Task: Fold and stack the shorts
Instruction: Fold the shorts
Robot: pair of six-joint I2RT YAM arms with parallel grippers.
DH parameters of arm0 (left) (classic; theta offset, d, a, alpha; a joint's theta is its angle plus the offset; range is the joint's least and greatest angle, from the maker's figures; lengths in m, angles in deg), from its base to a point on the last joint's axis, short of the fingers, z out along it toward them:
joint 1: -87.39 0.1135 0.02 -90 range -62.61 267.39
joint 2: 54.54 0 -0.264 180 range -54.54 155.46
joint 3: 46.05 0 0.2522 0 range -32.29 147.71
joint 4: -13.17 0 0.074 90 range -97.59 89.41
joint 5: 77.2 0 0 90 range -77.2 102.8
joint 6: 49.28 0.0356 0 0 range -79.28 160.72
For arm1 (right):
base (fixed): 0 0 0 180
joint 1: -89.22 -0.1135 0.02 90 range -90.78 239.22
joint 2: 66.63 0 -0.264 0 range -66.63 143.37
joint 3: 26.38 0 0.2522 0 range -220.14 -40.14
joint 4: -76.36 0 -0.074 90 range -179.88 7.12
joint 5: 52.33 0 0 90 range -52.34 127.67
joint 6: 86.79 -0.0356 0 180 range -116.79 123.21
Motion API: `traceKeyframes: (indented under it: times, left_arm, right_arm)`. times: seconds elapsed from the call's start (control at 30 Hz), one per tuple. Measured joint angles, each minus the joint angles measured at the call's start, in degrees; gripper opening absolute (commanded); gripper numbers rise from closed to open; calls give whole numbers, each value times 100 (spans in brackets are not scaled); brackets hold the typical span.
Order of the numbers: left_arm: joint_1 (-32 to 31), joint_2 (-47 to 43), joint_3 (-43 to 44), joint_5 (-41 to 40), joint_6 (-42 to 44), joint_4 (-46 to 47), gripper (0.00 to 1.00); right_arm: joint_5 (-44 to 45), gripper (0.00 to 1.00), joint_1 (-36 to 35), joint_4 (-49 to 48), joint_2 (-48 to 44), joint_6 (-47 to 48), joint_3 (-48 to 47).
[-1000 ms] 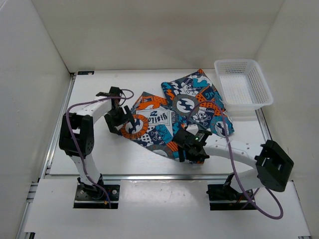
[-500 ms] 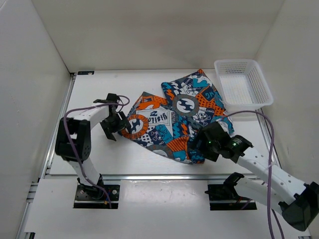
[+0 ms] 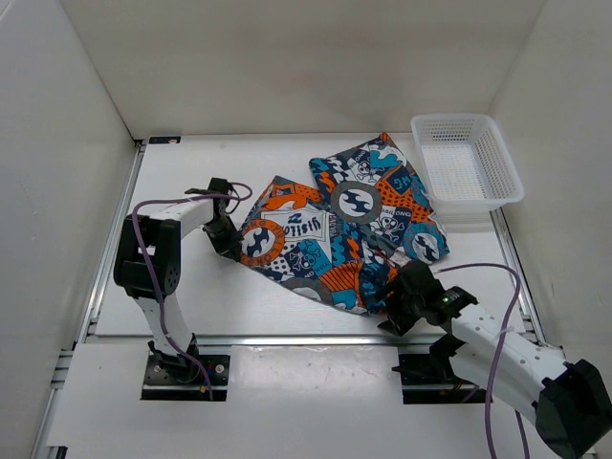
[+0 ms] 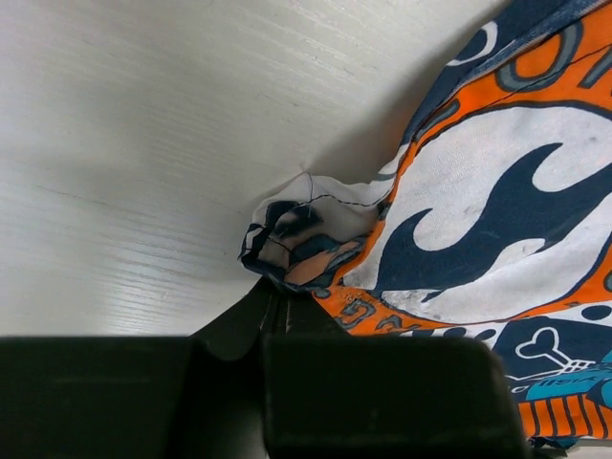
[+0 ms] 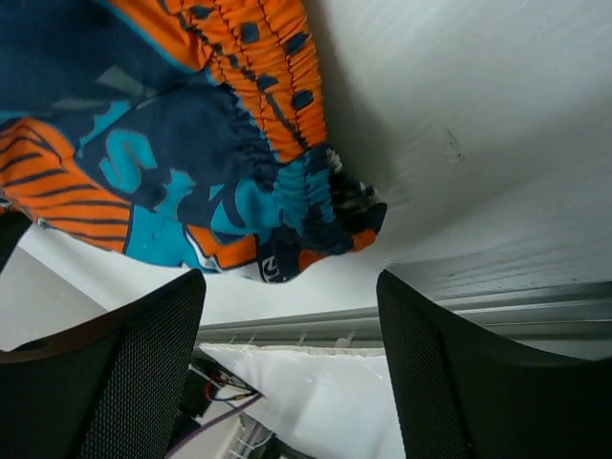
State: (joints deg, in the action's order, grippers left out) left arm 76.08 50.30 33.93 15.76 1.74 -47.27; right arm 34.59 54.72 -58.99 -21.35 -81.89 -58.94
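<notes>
The shorts (image 3: 335, 225) lie spread and rumpled across the middle of the bench (image 3: 182, 287), their far end near the white mesh basket (image 3: 478, 203) at the right rear corner. The left tool (image 3: 227, 237) is pinched tight on a bunched corner at the shorts' left edge. The right tool (image 3: 397, 306) stands wide at the near right corner, its fingers (image 5: 105, 373) flanking the gathered orange waistband without gripping it

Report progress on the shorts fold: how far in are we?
Early. Done: nothing folded yet; the shorts lie spread and rumpled on the table. In hand: left gripper shut on their left corner; right gripper open at the near waistband corner, not gripping. Left: the folding and stacking.
</notes>
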Motion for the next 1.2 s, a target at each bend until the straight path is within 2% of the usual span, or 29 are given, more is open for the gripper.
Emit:
traceKeyframes:
  times: [0.03, 0.13, 0.17, 0.23, 0.3, 0.4, 0.5, 0.77, 0.9, 1.1, 1.2]
  left_arm:
    - [0, 0, 0, 7, 0, 2, 10]
    - [0, 0, 4, 31, 2, 2, 10]
    - [0, 0, 9, 46, 2, 4, 10]
    - [0, -2, 26, 79, 2, 7, 10]
    - [0, -11, 50, 109, 2, 9, 10]
    - [26, -15, 221, 160, 20, -66, 10]
    - [92, -20, 638, 249, 46, -225, 10]
    - [533, -151, 2444, 348, 109, -616, 10]
    - [640, -619, 2361, 293, 131, -684, 10]
    - [872, -1784, 1123, 247, 120, -1003, 10]
    - [1056, -2229, 1189, 225, 101, -1309, 10]
  right_arm:
    - [0, 73, 0, -74, 96, -55, 4]
    - [59, 55, 0, -367, 420, -170, 4]
    - [92, 31, 0, -444, 518, -186, 2]
    - [234, 12, 22, -562, 675, -155, 2]
    - [358, 0, 133, -595, 850, -52, -26]
    - [479, 0, 411, -570, 1217, 227, -289]
    - [632, 0, 713, -487, 1707, 756, -931]
    - [920, 0, 1025, -284, 3141, 2481, -4063]
    - [999, 0, 767, -210, 3134, 2846, -4172]
    - [977, 0, 107, 166, 3062, 3027, -3480]
    - [1027, 0, 31, 575, 2898, 3265, -3626]
